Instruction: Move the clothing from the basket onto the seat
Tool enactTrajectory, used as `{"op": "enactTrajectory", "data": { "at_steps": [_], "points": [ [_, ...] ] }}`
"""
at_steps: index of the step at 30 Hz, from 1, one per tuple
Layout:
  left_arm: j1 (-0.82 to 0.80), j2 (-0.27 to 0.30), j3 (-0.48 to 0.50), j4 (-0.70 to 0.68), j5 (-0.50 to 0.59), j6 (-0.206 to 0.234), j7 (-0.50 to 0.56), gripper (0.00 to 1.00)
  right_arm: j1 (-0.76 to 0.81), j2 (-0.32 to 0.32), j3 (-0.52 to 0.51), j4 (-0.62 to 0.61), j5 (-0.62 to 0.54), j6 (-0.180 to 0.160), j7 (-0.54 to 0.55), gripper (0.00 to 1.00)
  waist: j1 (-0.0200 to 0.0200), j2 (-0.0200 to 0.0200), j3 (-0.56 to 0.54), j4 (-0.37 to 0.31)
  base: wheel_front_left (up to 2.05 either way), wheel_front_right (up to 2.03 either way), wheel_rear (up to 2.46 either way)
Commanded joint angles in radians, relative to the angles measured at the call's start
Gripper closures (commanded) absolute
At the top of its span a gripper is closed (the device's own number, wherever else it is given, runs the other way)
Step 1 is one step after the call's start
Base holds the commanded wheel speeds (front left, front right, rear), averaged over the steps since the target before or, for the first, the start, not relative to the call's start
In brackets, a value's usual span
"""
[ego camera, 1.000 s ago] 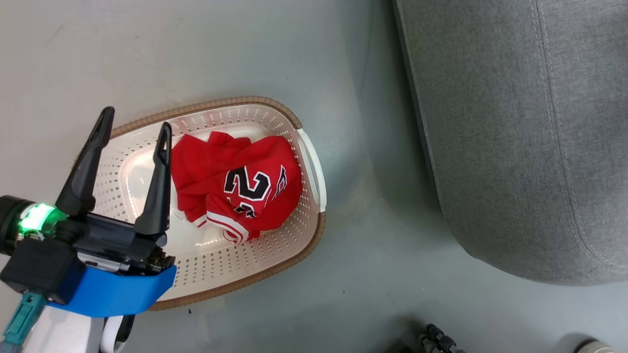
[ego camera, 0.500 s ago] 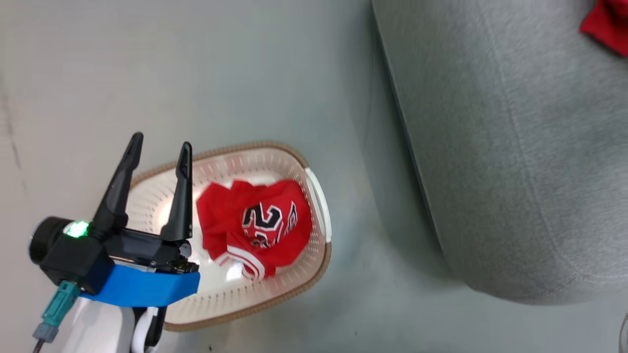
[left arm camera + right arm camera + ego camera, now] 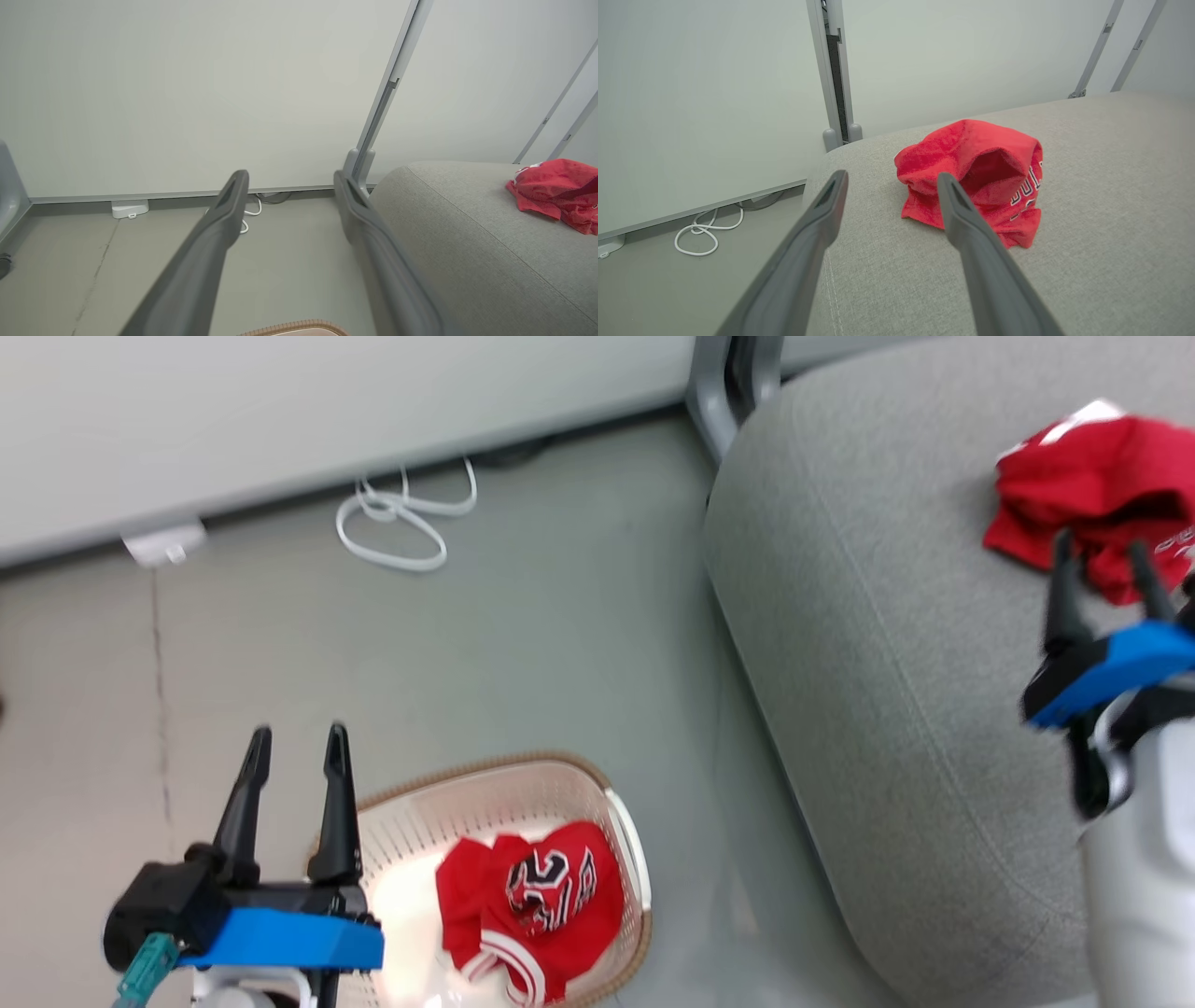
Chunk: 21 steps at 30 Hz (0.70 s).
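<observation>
Nearest: left gripper [image 3: 299, 732] hovers just beside the basket [image 3: 408, 828], fingers spread, nothing in them. Second jersey [image 3: 541, 896] lies bunched in the basket's right half, numerals up, striped trim toward the near rim.

Further out: seat [image 3: 887, 663], well right of the basket. Right gripper [image 3: 1097, 543] sits over it, fingers apart and empty. First jersey [image 3: 1083, 490] lies crumpled on the cushion just beyond the fingertips; touching or not, can't tell. Farthest: white cable [image 3: 397, 523] on the floor by the wall [image 3: 327, 411].

Step, as I judge it: release done on the seat, one garment left. To do it well, pull the right fingers straight back and up so no fold snags and drags off the cushion. Then drop a gripper onto the thick middle of the second jersey, not the thin trim. Pinch deep, then lift clear of the rim before swinging across.

Versus a second ago: the head camera has tilted up, so the basket sits low and small. Seat top, right gripper, first jersey, cable and wall are newly in view. The second jersey's lie in the basket is unchanged.
</observation>
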Motion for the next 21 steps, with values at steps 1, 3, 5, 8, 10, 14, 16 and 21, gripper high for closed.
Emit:
{"op": "enactTrajectory", "data": {
  "at_steps": [1,3,5,8,10,14,16,21],
  "points": [
    [0.016,-0.007,0.014,0.016,0.002,-0.004,-0.005,0.00,0.051,0.016,0.024,-0.026,0.021,0.000,-0.017,0.00,0.0003,0.0000,-0.081,0.007,0.00,0.00,0.00],
    [0.029,-0.014,0.034,0.041,-0.002,-0.005,-0.005,0.00,0.117,0.033,0.061,-0.081,0.034,0.000,-0.037,0.00,0.0003,0.0000,-0.110,0.016,0.00,0.00,0.00],
    [0.046,-0.026,0.046,0.059,0.003,-0.006,-0.005,0.00,0.191,0.052,0.093,-0.137,0.055,0.000,-0.048,0.00,0.0003,0.0000,-0.138,0.026,0.00,0.00,0.00],
    [0.065,-0.034,0.062,0.082,0.006,-0.008,-0.005,0.00,0.297,0.071,0.146,-0.224,0.073,0.000,-0.058,0.00,0.0003,0.0000,-0.169,0.041,0.00,0.00,0.00],
    [0.075,-0.040,0.072,0.095,0.006,-0.008,-0.004,0.00,0.359,0.080,0.184,-0.287,0.083,0.000,-0.067,0.00,0.0003,0.0000,-0.183,0.053,0.00,0.00,0.00],
    [0.091,-0.044,0.096,0.117,0.005,-0.009,-0.004,0.00,0.475,0.090,0.245,-0.397,0.091,0.000,-0.073,0.00,0.0003,0.0000,-0.202,0.079,0.00,0.00,0.00],
    [0.096,-0.046,0.107,0.127,0.008,-0.010,-0.004,0.00,0.516,0.092,0.274,-0.439,0.076,0.000,-0.064,0.00,0.0003,0.0000,-0.211,0.092,0.00,0.00,0.00],
    [0.116,-0.048,0.136,0.154,0.014,-0.010,-0.005,0.00,0.600,0.094,0.338,-0.524,0.085,0.000,-0.016,0.00,0.0003,0.0000,-0.238,0.134,0.00,0.00,0.00]
  ]
}}
